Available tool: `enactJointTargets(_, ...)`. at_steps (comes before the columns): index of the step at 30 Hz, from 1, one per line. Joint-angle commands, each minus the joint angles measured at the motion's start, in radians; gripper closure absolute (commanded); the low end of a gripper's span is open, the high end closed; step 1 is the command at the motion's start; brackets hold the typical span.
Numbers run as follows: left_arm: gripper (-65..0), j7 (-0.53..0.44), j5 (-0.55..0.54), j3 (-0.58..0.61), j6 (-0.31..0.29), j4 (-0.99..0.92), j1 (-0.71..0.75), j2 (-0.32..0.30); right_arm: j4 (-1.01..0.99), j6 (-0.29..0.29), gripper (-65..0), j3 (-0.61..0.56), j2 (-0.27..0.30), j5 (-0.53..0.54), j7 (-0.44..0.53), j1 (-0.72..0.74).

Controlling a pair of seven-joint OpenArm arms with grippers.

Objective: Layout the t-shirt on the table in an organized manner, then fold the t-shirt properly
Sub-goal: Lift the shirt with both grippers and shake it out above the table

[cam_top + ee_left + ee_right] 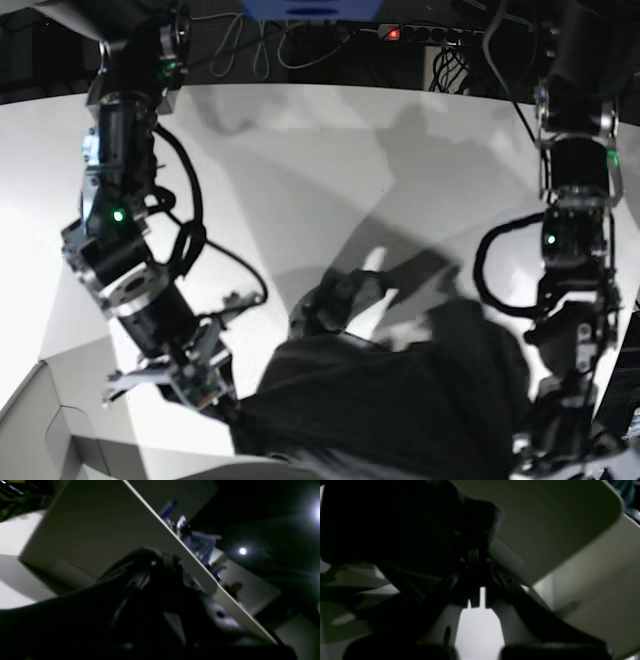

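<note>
Cloth fills the lower middle of the base view: the t-shirt [400,405], dark grey and crumpled, hangs between the two grippers above the white surface [300,160], with one bunched part [335,300] sticking up toward the centre. At lower left the right gripper [215,395] has its jaws pressed together on the shirt's left edge. At lower right the left gripper [550,445] meets the shirt's right side, jaws likewise pressed together; dark cloth covers them in the left wrist view. A grey box corner [40,420] sits at lower left; its contents cannot be seen. Cables [300,45] run along the top.
</note>
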Motion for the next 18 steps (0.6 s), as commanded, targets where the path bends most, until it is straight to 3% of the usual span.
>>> enactJointTargets(1, -0.2, -0.041, -0.015, -0.02, -0.005, 0.019, -0.02, -0.012, 0.015, -0.007, 0.0, 0.005, 0.003, -0.008, 0.012, 0.016)
enactJointTargets(6, -0.2, -0.041, -0.012, -0.019, -0.007, -0.032, -0.002, -0.022, 0.015, -0.007, 0.0, 0.005, 0.003, -0.008, 0.041, -0.059)
enactJointTargets(9, -0.2, -0.046, -0.012, 0.069, -0.011, -0.144, -0.014, 0.014, 0.015, -0.007, 0.0, 0.007, 0.003, -0.008, 0.075, -0.124)
enactJointTargets(18, -0.5, -0.041, -0.005, 0.359, -0.014, -0.356, -0.066, 0.264, 0.012, -0.007, 0.0, 0.205, 0.01, -0.008, 0.203, -0.299)
